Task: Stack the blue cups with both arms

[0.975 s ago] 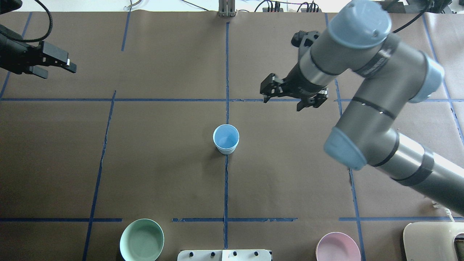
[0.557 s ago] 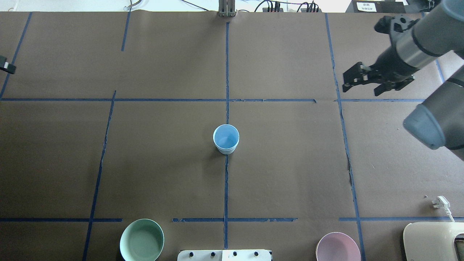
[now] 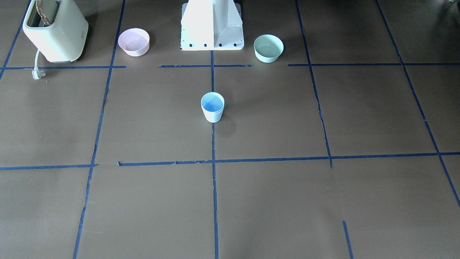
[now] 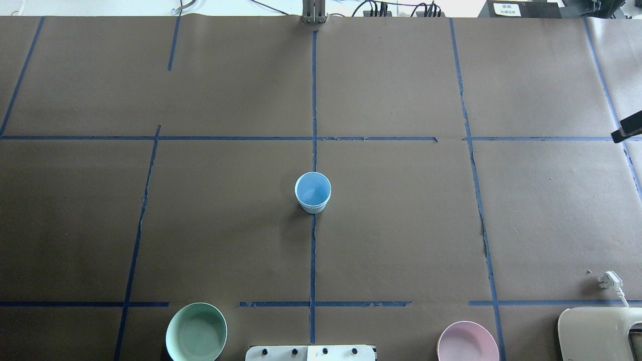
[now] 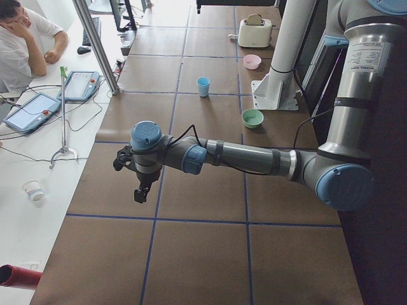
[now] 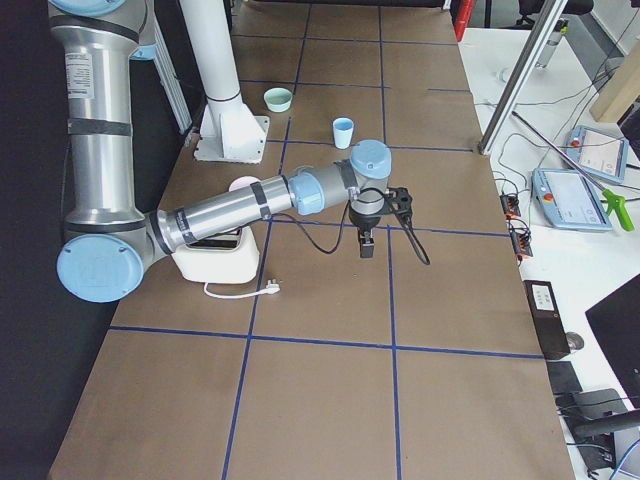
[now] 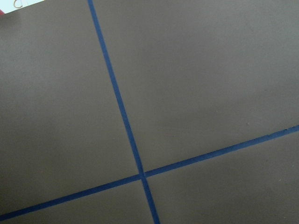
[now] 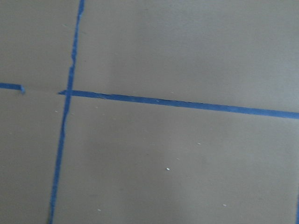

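Note:
One pale-blue cup [image 4: 313, 192] with a bright blue inside stands upright at the table's middle, on the centre tape line; it also shows in the front view [image 3: 212, 107] and both side views [image 5: 203, 86] [image 6: 343, 131]. No second blue cup shows apart from it. My left gripper [image 5: 138, 192] hangs over the table's left end, far from the cup; I cannot tell whether it is open. Of my right gripper [image 6: 367, 243] only a black tip [image 4: 627, 133] shows at the overhead view's right edge; I cannot tell whether the gripper is open. Both wrist views show brown paper and blue tape.
A mint-green bowl [image 4: 196, 332] and a pink bowl [image 4: 467, 342] sit on either side of the white pedestal [image 3: 212, 25]. A cream toaster [image 3: 54, 30] with a loose plug [image 4: 609, 280] stands at the near right corner. A person [image 5: 25, 38] sits beyond the table.
My right arm has swung away to the right, almost out of the overhead view. My left gripper has left that view on the left. The cup has not moved.

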Robot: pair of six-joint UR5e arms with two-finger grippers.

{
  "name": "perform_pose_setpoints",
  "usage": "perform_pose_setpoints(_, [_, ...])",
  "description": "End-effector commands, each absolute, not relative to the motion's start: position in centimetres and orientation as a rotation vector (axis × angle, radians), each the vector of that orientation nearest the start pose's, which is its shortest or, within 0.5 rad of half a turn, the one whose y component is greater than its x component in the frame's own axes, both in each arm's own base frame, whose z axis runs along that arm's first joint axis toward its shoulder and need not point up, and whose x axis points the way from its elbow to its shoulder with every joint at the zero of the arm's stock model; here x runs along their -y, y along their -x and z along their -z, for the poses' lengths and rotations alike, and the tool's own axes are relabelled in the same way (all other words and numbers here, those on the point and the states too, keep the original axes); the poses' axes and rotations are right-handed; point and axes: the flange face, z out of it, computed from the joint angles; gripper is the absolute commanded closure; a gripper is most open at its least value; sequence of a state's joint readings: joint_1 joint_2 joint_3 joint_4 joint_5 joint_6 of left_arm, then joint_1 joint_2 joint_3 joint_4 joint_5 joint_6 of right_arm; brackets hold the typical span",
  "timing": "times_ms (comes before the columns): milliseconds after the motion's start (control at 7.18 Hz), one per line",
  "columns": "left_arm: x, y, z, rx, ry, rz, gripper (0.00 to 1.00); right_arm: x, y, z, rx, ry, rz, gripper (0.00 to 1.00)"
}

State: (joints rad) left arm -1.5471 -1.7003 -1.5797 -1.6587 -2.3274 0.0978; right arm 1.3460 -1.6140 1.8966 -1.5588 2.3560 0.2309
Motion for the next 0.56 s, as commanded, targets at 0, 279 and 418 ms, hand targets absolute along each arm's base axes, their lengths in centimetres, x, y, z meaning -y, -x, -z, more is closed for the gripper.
perform_pose_setpoints(0, [55.5, 5.8, -56.3, -0.813, -0.125, -0.156, 0.0, 46.9, 0.3, -57.7, 0.799, -0.087, 0.154, 0.0])
perform_pose_setpoints(279, [53.8, 6.2, -59.0, -0.776, -0.107, -0.148, 0.0, 46.7, -0.8, -59.5, 0.808, -0.065, 0.124, 0.0])
perform_pose_setpoints(418, [52.7, 6.4, -60.4, -0.766, -0.095, -0.148, 0.0, 46.7, -1.2, -59.4, 0.813, -0.062, 0.105, 0.0])
